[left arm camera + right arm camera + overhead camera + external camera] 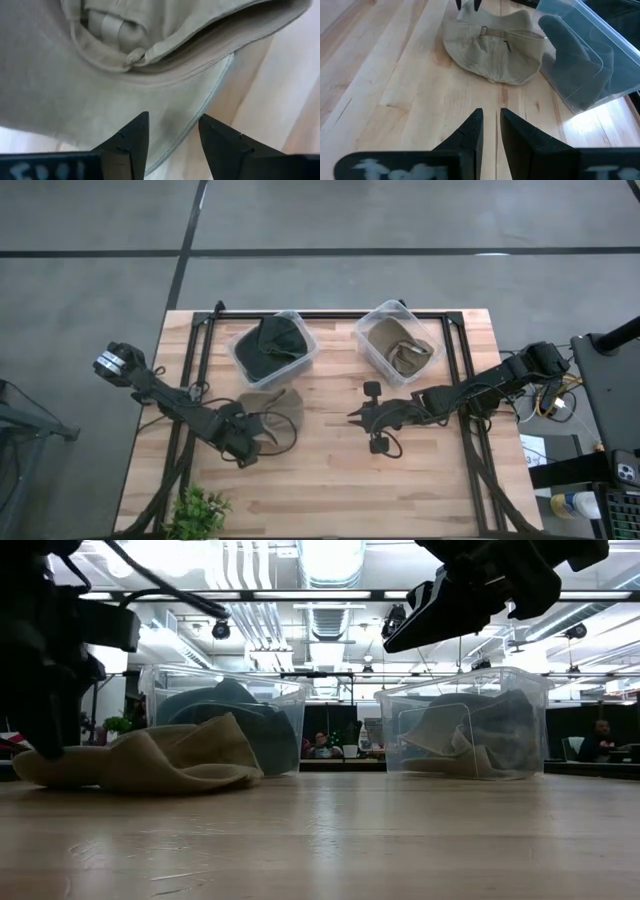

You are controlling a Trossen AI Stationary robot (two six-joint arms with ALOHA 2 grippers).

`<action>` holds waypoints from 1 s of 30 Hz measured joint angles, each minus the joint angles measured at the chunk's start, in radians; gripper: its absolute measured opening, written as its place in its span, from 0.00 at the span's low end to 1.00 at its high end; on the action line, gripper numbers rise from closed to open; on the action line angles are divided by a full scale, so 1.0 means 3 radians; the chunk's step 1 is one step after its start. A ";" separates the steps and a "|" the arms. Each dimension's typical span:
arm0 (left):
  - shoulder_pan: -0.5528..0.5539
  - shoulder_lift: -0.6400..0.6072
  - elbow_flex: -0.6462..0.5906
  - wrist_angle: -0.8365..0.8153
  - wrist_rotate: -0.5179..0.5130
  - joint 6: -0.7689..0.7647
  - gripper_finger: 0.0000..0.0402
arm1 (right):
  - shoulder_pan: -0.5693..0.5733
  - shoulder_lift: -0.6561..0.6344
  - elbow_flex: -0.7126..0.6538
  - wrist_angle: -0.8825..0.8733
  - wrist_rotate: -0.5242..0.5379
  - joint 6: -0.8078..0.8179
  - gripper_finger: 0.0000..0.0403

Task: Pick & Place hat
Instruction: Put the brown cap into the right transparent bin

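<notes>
Tan hat (pixel 275 409) lies on the wooden table (pixel 330 480), toward the left half, just in front of the left clear bin (pixel 274 350). Low view: the hat (pixel 140 760) sits slumped and flattened on the tabletop, its crown touching or nearly touching that bin's front wall (pixel 225 720). Right wrist view shows the hat (pixel 492 47) with its strap and buckle facing up, beside the bin (pixel 580 65).

Left gripper (pixel 262 432) is at the hat's near edge. Left wrist view: fingers (pixel 132 142) spread apart, straddling the brim (pixel 200 105), nothing clamped between them.

Left bin holds a dark hat (pixel 268 342). Right clear bin (pixel 396 340) holds another tan hat (pixel 402 352).

Right gripper (pixel 355 416) hovers over the table's centre, well apart from the tan hat and pointing toward it. Right wrist view: fingers (pixel 472 132) narrowly parted, holding nothing, bare wood under them.

A small green plant (pixel 200 512) stands at the table's front left edge.
</notes>
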 joint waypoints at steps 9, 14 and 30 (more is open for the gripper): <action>0.0015 -0.0001 0.0097 0.0250 -0.0064 -0.0101 0.11 | -0.0001 0.0000 0.0000 0.0005 0.0000 0.0000 0.15; 0.0048 -0.0001 0.0141 0.0404 -0.0109 -0.0132 0.01 | -0.0001 0.0000 0.0000 0.0003 0.0000 0.0000 0.15; 0.0079 -0.0001 0.0219 0.1771 -0.0104 -0.0093 0.03 | -0.0001 -0.0001 0.0000 -0.0010 -0.0001 0.0076 0.15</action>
